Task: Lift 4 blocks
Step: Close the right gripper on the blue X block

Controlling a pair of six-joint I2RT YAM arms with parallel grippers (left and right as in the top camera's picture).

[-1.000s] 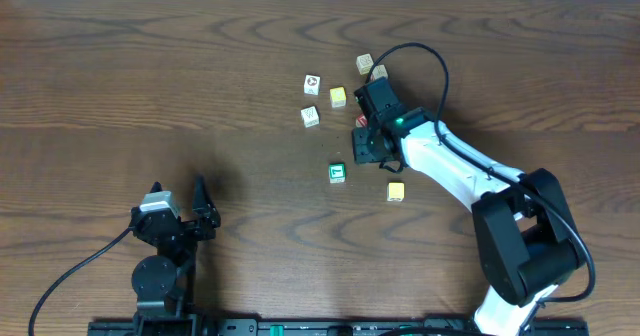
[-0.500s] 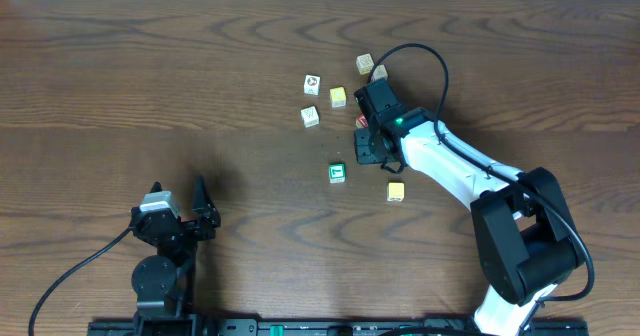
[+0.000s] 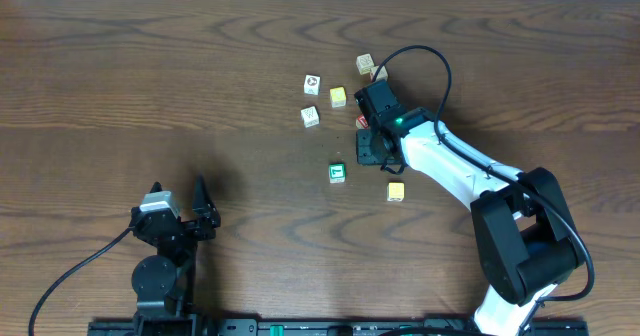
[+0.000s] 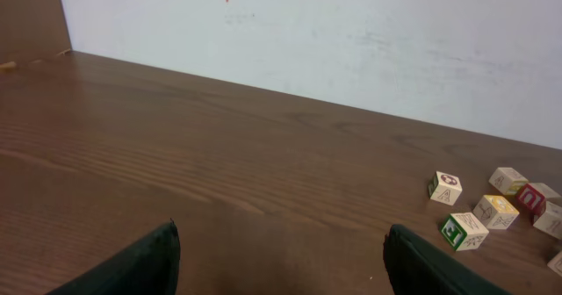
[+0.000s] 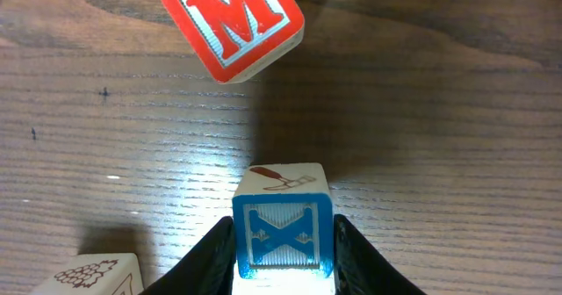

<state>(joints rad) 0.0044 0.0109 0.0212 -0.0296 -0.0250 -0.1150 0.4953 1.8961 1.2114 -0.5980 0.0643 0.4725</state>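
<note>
Blue X block (image 5: 282, 229) clamped by right tool (image 5: 283, 253), red M block (image 5: 233, 25), left tool (image 4: 283, 249) spread

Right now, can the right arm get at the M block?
Probably, but not at once. The M block lies just ahead of the right gripper with nothing between them; its fingers, though, are closed on the X block, which fills the jaws.

Wood table (image 3: 150, 66), green block (image 3: 337, 172), yellow block (image 3: 396, 191), blue block (image 5: 283, 233)
</note>
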